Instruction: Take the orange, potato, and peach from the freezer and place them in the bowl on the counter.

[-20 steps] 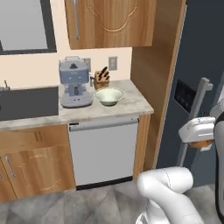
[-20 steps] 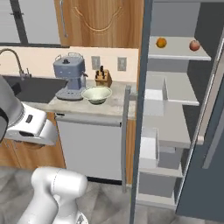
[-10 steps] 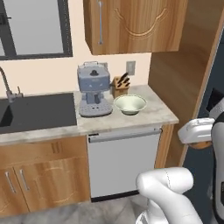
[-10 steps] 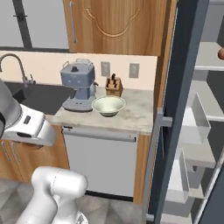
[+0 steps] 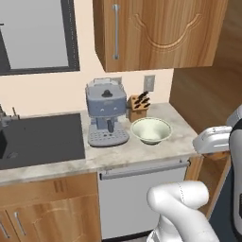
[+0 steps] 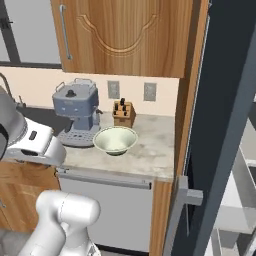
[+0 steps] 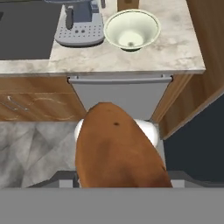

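The potato (image 7: 116, 148), a dull brown lump, fills the lower middle of the hand view and hides the fingertips that clamp it. My gripper (image 5: 213, 150) hangs shut on it in front of the counter's right end, lower than the counter top and short of the bowl. The bowl (image 5: 150, 131) (image 6: 116, 140) (image 7: 131, 29), wide and pale green-white, stands empty on the counter (image 5: 142, 153) beside the coffee machine. The freezer (image 6: 220, 130) rises dark at the right, with a bit of its light shelves (image 6: 245, 175). The orange and the peach are out of view.
A blue-grey coffee machine (image 5: 106, 113) and a knife block (image 5: 138, 107) stand behind and left of the bowl. A dark sink (image 5: 38, 139) lies further left. A dishwasher front (image 5: 142, 198) sits under the counter, wooden cupboards (image 5: 156, 33) above.
The whole picture has shifted: the base has moved, so the counter and bowl now sit near the middle and the freezer's shelves have slid off to the right. The potato stays gripped.
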Tool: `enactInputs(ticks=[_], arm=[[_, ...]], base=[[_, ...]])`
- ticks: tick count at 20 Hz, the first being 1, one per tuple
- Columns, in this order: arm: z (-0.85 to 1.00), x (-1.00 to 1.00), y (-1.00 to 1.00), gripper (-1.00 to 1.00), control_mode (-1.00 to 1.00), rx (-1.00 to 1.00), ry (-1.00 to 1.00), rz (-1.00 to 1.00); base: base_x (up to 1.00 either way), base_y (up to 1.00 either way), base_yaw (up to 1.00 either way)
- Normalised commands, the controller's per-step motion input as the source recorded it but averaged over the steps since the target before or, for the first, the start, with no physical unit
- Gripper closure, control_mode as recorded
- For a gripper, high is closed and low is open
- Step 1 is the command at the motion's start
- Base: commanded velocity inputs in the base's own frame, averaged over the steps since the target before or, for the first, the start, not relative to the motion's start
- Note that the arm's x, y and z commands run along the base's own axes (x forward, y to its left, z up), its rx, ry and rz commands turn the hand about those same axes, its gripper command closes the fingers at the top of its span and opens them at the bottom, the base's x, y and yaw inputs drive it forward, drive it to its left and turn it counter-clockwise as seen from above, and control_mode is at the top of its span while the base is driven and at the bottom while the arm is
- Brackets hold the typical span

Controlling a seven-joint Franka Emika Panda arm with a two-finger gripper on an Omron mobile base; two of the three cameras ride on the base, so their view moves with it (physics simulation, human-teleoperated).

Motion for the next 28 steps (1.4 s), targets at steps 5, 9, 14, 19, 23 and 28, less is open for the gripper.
enactInputs(ticks=[5,9,14,19,23,28], arm=[[0.0,0.0,0.0,1.0,1.0,0.0,0.0,0.0],[0.0,0.0,0.0,1.0,1.0,0.0,0.0,0.0],[0.0,0.0,0.0,1.0,1.0,0.0,0.0,0.0],[0.0,0.0,0.0,1.0,1.0,0.0,0.0,0.0],[0.0,0.0,0.0,1.0,1.0,0.0,0.0,0.0],[-0.16,0.35,0.0,1.0,-1.0,0.0,0.08,0.0]], base=[[0.63,-0.22,0.0],[0.53,-0.29,0.0],[0.41,-0.4,0.0],[0.48,-0.18,0.0],[0.5,0.0,0.0],[0.07,0.0,0.0]])
